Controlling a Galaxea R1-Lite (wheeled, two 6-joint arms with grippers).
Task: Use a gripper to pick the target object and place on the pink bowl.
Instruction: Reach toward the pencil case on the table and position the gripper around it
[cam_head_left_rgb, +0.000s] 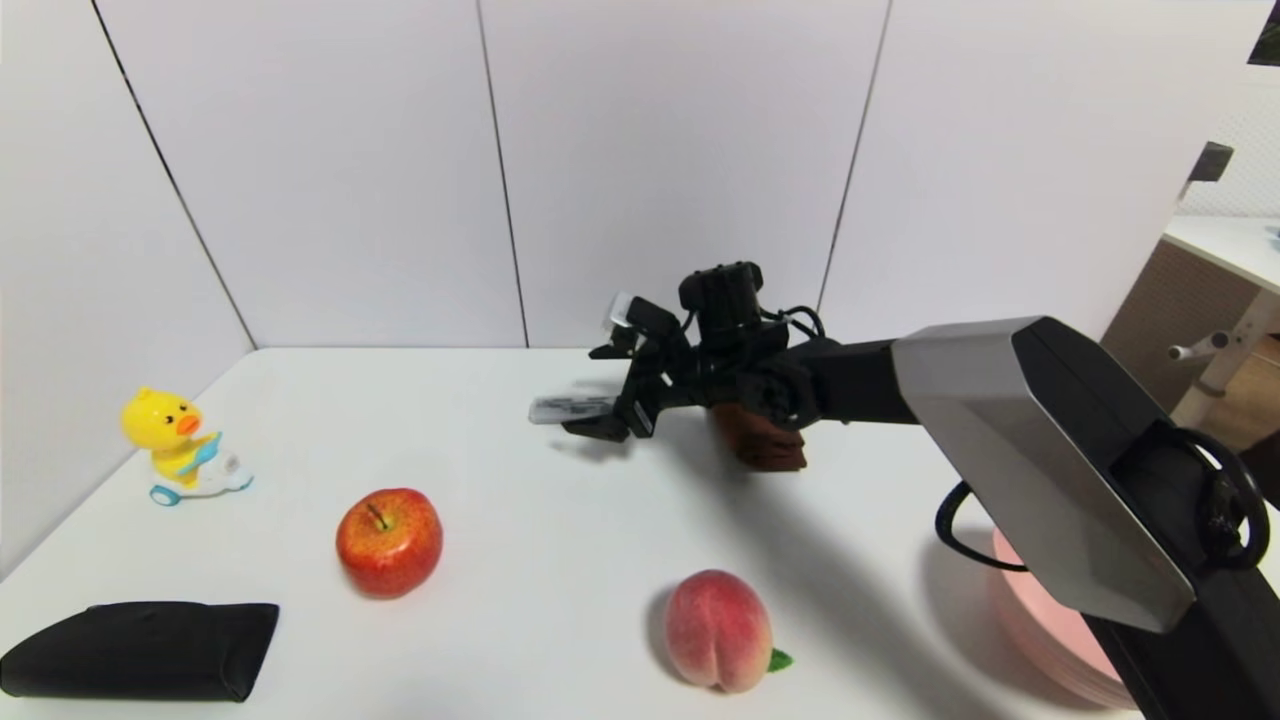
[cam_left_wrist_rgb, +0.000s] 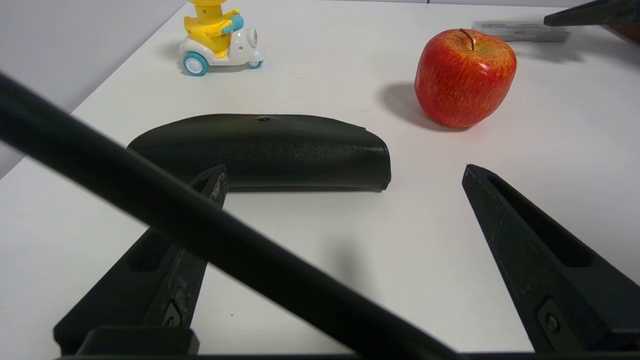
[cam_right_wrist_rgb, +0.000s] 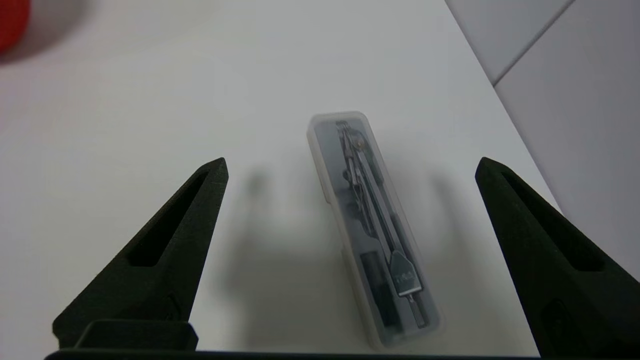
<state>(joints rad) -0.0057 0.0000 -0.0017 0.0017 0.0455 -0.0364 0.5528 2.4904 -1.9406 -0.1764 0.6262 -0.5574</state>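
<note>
So going left to right across the table (cam_head_left_rgb: 560, 560): the yellow duck toy (cam_head_left_rgb: 180, 445) sat near the left edge, with the black pouch (cam_head_left_rgb: 140, 650) down by the front-left corner. My left gripper (cam_left_wrist_rgb: 345, 210) was parked just in front of that pouch, fingers spread apart with nothing between them. Right of the pouch was the red apple (cam_head_left_rgb: 390, 540), and a bit further right, closer to the front edge, the peach (cam_head_left_rgb: 718, 630).

The target object (cam_head_left_rgb: 572, 408) lay flat toward the back edge, about mid-table. It's a slim, clear-ish grey case with what looked like a metal compass inside. My right gripper (cam_head_left_rgb: 608, 390) was reaching in from the right, pointed leftward and tilted down a little, with its jaws wide open and holding nothing. In the right wrist view the case (cam_right_wrist_rgb: 372, 230) sat squarely in the gap between my two fingers (cam_right_wrist_rgb: 165, 255), running lengthwise along the way I was pointing, not touching either one. Couldn't tell whether the fingertips were down at table level.

A brown folded towel (cam_head_left_rgb: 760, 440) peeked out from under my right arm. The pink bowl (cam_head_left_rgb: 1050, 630) sat at the front-right corner, mostly hidden by that arm, well apart from the case.
</note>
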